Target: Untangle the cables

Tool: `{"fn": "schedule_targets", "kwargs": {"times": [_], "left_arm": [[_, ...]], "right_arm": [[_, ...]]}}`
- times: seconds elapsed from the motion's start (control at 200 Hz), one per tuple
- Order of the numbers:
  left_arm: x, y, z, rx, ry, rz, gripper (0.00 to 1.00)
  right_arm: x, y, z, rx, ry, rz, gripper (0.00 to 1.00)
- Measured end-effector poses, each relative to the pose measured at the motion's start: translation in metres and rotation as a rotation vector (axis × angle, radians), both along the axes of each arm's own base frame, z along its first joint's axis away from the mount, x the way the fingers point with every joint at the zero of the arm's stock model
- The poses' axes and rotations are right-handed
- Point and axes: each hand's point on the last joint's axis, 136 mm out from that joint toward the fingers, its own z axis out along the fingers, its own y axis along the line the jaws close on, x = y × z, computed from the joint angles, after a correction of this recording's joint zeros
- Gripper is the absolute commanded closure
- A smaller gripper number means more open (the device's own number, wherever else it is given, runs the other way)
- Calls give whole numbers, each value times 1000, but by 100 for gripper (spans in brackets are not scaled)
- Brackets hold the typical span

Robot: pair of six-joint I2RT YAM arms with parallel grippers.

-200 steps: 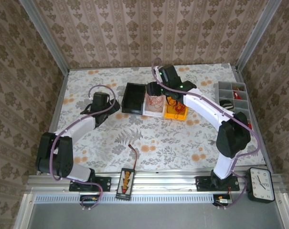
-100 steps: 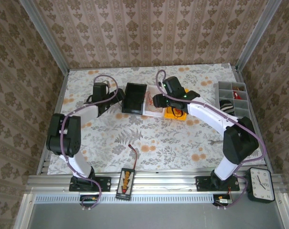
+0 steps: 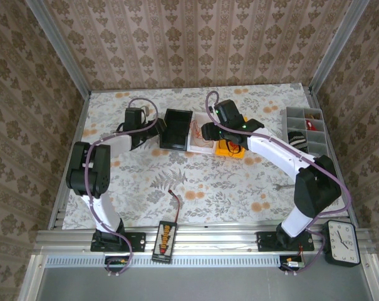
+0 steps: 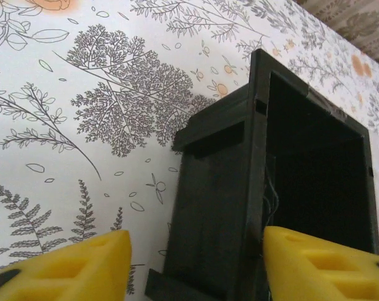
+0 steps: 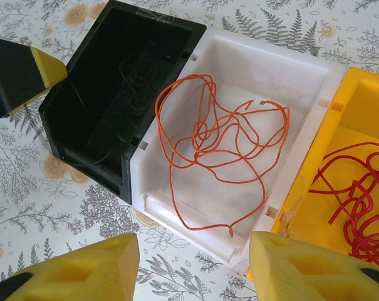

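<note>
**One cable apart, more to do**

My left pincer (image 4: pixel 198 251) is open, with a wall of the black bin (image 4: pixel 220 182) between its jaws, gripping nothing. My right pincer (image 5: pixel 194 251) hangs half open and empty over the white bin (image 5: pixel 264 50), near the table's (image 3: pixel 239 188) far edge. One red cable (image 5: pixel 220 144) lies there alone, loopy. The red bunch (image 5: pixel 358 194) in the yellow bin (image 5: pixel 364 94) looks knotted, so I think much is left.

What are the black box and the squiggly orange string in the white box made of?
The black box looks like hard plastic: dull, with straight moulded walls and little notches. The orange string in the white box is probably thin plastic-coated wire: smooth, and it holds springy loops instead of lying limp.
</note>
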Motion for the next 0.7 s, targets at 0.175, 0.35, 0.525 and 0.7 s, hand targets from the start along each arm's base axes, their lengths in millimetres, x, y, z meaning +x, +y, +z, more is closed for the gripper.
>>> {"fn": "schedule_targets", "kwargs": {"times": [0.175, 0.35, 0.525, 0.7], "left_arm": [[4, -1, 7, 5, -28, -16, 79], [2, -1, 4, 18, -13, -20, 92], [-2, -2, 12, 30, -13, -18, 95], [7, -34, 56, 89, -114, -54, 97]], "right_arm": [[-2, -2, -4, -7, 8, -2, 49], [-5, -3, -11, -17, 25, -3, 49], [-7, -5, -15, -22, 34, -3, 49], [-8, -6, -19, -25, 42, -5, 49]]}}
